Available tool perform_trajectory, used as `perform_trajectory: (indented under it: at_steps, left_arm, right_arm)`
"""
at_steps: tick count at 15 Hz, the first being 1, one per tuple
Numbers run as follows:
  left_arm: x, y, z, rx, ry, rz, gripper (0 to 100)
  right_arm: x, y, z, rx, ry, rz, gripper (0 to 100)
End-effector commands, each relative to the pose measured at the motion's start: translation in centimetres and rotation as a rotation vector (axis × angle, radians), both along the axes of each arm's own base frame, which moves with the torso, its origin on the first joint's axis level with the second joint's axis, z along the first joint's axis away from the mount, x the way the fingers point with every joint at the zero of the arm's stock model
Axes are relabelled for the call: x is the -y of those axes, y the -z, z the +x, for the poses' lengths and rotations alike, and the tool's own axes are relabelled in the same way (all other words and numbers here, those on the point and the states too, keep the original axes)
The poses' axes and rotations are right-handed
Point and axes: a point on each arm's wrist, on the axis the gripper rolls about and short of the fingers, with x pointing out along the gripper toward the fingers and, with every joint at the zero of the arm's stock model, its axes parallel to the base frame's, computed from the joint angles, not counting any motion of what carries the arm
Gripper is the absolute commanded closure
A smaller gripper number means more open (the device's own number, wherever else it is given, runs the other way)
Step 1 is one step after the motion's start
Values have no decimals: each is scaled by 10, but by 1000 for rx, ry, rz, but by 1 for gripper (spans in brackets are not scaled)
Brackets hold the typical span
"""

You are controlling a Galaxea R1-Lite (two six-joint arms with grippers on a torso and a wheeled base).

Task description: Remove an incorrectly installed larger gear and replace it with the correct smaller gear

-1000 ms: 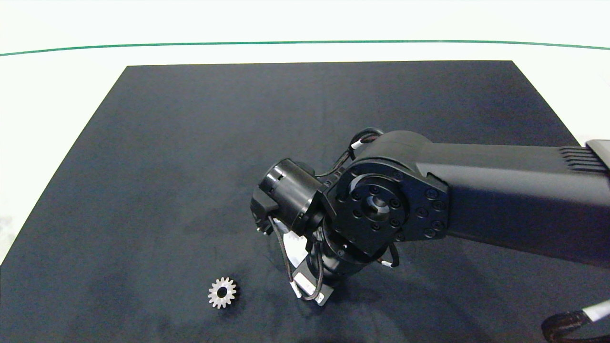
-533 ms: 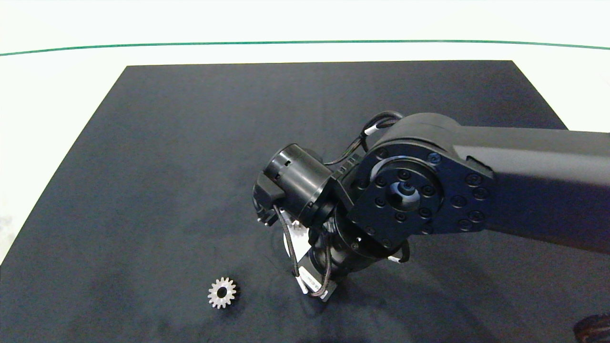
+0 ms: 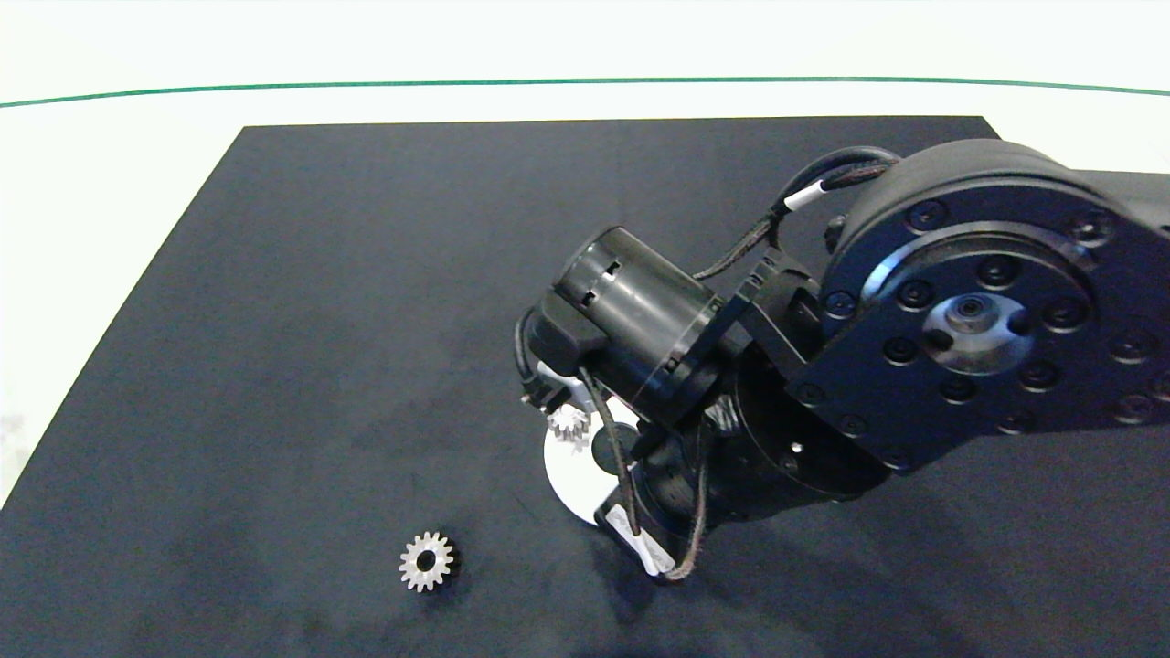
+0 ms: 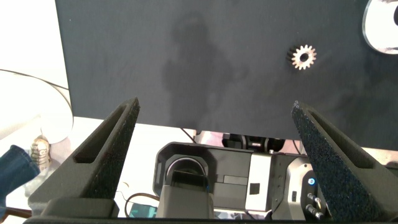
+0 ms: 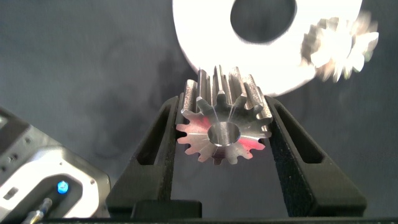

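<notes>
We have the larger gear (image 5: 222,127) clamped between the two fingers of our right end effector (image 5: 222,134), its pointed teeth pressed against both pads. It hangs just clear of the round white base plate (image 3: 571,471), whose centre hole (image 5: 262,18) stands bare in the right wrist view. We judge the first half of the job done: the wrong gear is off its seat and in our grip.

A third, small gear (image 3: 569,425) sits on the plate near its rim, beside the bare hole; we take it to be rightly placed and leave it alone.

The smaller gear (image 3: 426,561) lies flat on the black mat (image 3: 320,274) that covers the tabletop, well apart from the plate, toward the near left corner in the head view. Nothing touches it.

Our left end effector (image 4: 214,149) is parked back beyond the mat's near edge, fingers spread wide and holding nothing; the smaller gear shows ahead of it in its wrist view.

What is left, as we read it: put the larger gear down somewhere off the plate, pick up the smaller gear, carry it over and seat it on the plate where the larger gear was. None of that has begun.
</notes>
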Motion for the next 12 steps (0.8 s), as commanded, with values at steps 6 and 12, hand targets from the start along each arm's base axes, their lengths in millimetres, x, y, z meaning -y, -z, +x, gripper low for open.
perform_trajectory:
  at_steps: [6,12]
  left_arm:
    - [0,0,-4,2,6,7,0]
    - [0,0,-6,7,9,9,0]
  right_arm:
    - [66,22,-34,-51,82,-48,100]
    - [90,44,-37,-49,124,-44,100]
